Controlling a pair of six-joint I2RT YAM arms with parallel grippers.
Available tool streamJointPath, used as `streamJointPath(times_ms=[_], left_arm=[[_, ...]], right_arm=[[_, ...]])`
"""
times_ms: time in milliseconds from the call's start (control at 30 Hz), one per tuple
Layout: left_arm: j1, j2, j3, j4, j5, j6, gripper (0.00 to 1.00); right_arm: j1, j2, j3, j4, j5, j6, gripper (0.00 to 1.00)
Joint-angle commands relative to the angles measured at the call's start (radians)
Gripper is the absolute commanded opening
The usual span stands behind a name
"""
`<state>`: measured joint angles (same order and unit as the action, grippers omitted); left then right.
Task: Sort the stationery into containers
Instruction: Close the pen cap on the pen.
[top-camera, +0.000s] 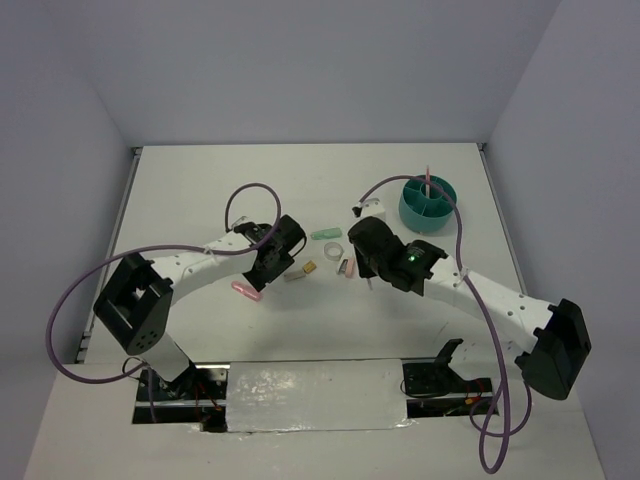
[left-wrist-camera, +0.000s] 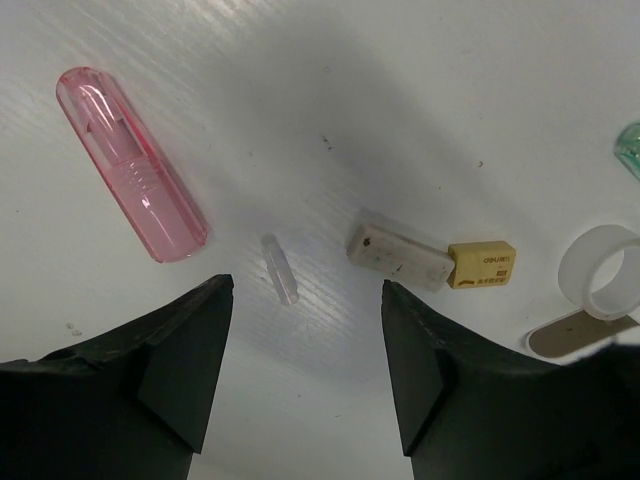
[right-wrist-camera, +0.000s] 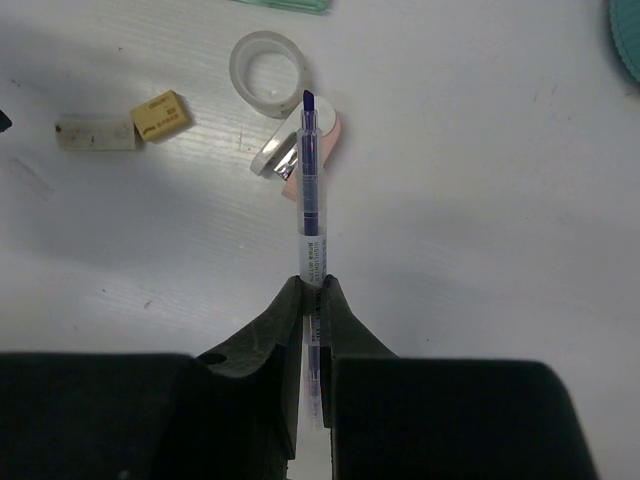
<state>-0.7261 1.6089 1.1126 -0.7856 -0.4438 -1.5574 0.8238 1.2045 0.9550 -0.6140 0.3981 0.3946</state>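
Meeting grey walls, white table, teal cup far right.

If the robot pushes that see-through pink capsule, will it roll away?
Probably, if pushed sideways: the pink capsule looks rounded and lies flat on the table. Its glossy clear plastic looks smooth, so a grip might slip. It seems hollow, so likely light.

Text check | mid-counter | yellow sleeve at end of grey-tan block: dark print, it reads 'deli' | pen barrel label: fine print, too small for me | nothing else legible.
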Motion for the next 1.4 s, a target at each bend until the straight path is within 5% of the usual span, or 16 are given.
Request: streamJointPath(times_ms=[0, 933, 1167, 1367], left_arm=[[-0.004, 0.008, 0.003, -0.014, 0.016, -0.041, 0.72], [-0.007, 0.126, -0.053, 0.055, 0.111, -0.059, 0.70], [-0.006, 0.094, -0.092, 0.060, 0.086, -0.081, 0.57], [-0.006, 0.123, -0.071, 0.040, 0.086, -0.073, 0.58]], right_arm=[[-0.006, -0.026, -0.012, 0.060, 0.010, -0.025, 0.00], [-0.005, -0.037, -0.076, 0.140, -0.038, -0.083, 0.00], [-0.003, -0.036, -0.081, 0.149, -0.041, -0.086, 0.00], [-0.005, -0.028, -0.078, 0.154, -0.047, -0.092, 0.00]])
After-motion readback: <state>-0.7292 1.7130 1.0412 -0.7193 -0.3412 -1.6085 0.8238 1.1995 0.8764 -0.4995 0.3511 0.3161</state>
